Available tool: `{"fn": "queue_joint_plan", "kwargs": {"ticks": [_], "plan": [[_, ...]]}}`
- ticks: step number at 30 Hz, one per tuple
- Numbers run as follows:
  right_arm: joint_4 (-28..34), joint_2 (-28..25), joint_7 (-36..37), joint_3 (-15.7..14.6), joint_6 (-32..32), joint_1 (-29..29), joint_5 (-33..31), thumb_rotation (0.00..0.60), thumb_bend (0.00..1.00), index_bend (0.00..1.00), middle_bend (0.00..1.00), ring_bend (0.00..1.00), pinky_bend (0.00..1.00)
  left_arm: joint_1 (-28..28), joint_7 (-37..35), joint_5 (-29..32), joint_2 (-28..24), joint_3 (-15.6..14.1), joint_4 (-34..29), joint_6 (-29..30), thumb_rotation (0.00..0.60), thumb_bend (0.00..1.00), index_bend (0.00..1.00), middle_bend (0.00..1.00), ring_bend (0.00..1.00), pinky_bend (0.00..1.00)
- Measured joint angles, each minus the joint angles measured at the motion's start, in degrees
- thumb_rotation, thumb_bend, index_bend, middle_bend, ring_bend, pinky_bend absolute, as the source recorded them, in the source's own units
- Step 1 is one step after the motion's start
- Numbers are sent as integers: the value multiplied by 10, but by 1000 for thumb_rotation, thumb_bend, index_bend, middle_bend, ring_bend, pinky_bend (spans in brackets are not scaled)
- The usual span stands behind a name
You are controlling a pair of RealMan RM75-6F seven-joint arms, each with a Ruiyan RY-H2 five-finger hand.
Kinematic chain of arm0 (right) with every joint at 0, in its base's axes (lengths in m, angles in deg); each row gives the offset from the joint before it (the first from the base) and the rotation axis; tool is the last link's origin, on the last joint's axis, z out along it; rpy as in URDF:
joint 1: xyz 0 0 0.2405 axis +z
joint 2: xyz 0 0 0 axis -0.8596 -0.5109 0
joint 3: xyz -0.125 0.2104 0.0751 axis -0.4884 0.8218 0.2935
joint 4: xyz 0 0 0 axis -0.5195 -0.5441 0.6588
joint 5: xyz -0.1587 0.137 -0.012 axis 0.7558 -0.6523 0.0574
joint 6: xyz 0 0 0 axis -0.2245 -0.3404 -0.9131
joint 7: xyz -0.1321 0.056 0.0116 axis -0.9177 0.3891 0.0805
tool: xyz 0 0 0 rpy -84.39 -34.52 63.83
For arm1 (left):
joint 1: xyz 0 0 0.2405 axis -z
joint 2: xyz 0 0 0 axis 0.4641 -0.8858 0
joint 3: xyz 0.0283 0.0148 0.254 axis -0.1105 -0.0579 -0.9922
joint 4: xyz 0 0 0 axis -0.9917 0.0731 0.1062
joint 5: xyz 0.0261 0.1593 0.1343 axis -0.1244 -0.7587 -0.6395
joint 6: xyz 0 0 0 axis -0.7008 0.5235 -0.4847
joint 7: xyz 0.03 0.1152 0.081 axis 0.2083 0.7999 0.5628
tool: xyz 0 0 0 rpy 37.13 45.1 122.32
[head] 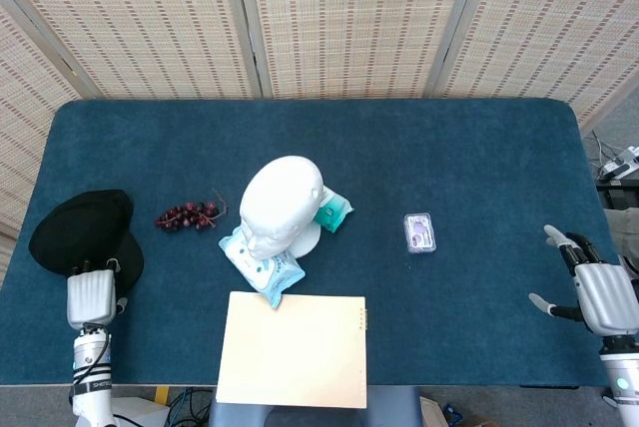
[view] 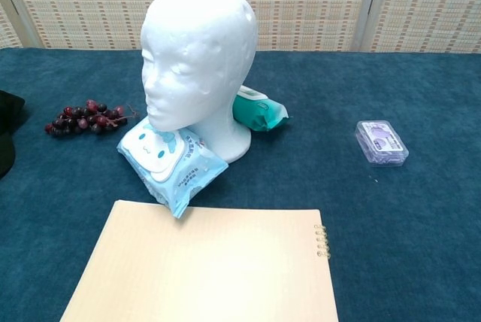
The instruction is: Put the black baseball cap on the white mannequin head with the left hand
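Black and soft, the cap (head: pixel 82 230) sits at the far left edge of the blue tabletop (head: pixel 479 158). Your left hand (head: pixel 90 297) is at its near rim, fingertips touching or under the brim; you cannot tell from here if the hand really holds it. In the chest view only a dark sliver of the cap shows at the left edge.

Your right hand (head: pixel 597 289) hovers above the table at the far right edge with its fingers spread, holding nothing.

The white head (head: pixel 282 202) stands upright near the middle, well apart from the cap. Its base stands on the table, a blue wipes pack (head: pixel 262 265) leans against its front, and a green pack (head: pixel 331 210) lies just behind it. Grapes (head: pixel 187 215) lie between the cap and the head. You have a tan notebook (head: pixel 295 347) at the near edge, in front of the head, and a small purple box (head: pixel 419 232) to the right.
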Motion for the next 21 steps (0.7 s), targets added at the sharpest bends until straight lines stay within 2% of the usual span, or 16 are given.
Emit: {"fn": "queue_joint_plan", "kwargs": {"ticks": [9,21], "plan": [[0,1,-1,0,1,0,0,600,30,82,265,145,499,2,-26,-5,16,5,48,13,600,23,415,536,239,344],[2,1,-5,-1,0,0,0,600,30,81,265,145,499,1,-55,-5,18,16,72,22,600,23,420,538,240,347]]}}
